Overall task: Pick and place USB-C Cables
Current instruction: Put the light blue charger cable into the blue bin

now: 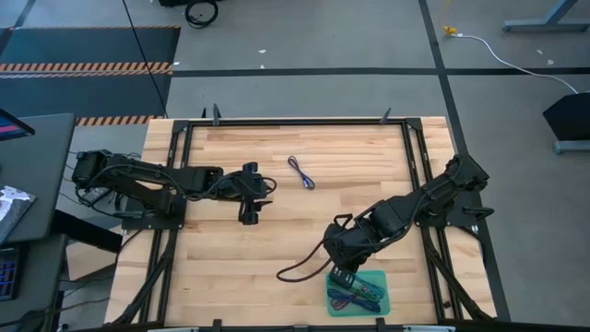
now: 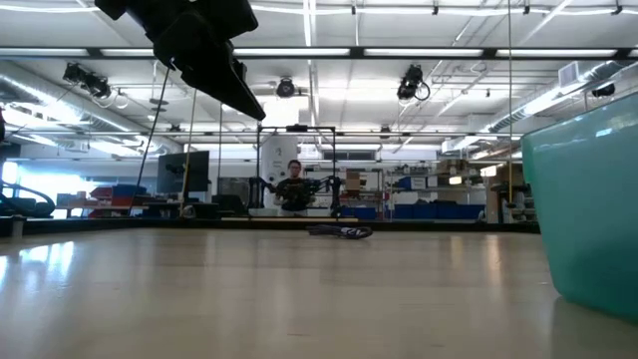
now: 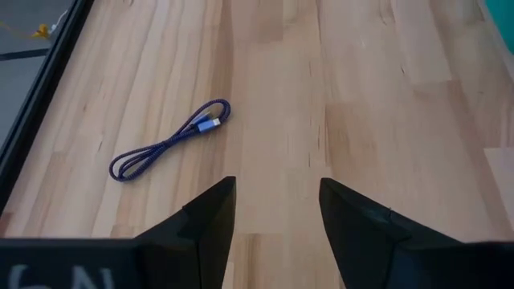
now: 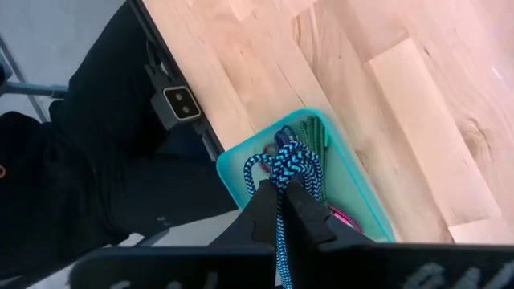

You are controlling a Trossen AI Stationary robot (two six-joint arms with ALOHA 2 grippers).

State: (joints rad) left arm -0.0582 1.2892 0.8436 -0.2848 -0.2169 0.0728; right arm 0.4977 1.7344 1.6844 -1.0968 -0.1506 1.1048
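A blue-violet USB-C cable point(image 1: 300, 172) point(image 3: 170, 140) lies flat on the wooden table, far of centre. My left gripper point(image 1: 249, 214) point(image 3: 277, 189) hovers open to the left of it, with nothing between its fingers. My right gripper point(image 1: 346, 277) point(image 4: 283, 193) is at the near right, over the teal tray point(image 1: 380, 284) point(image 4: 357, 181), and is shut on a teal braided cable point(image 4: 287, 167). In the tray lie a green cable point(image 4: 313, 132), a pink-maroon one point(image 4: 341, 215) and a purple one point(image 4: 281, 138). My right gripper pinches the teal cable bundle between its two fingers, just behind the bundle's looped end point(image 4: 283, 183). The fingers slant down from above. The loops stick out past the fingertips over the tray, and one strand point(image 4: 281, 249) runs back between the fingers.
The black table frame point(image 4: 173, 100) runs close beside the tray at the near edge. In the low view the tray's wall point(image 2: 588, 209) stands high at the right. A dark cable point(image 1: 300, 272) of the right arm loops over the wood left of the tray.
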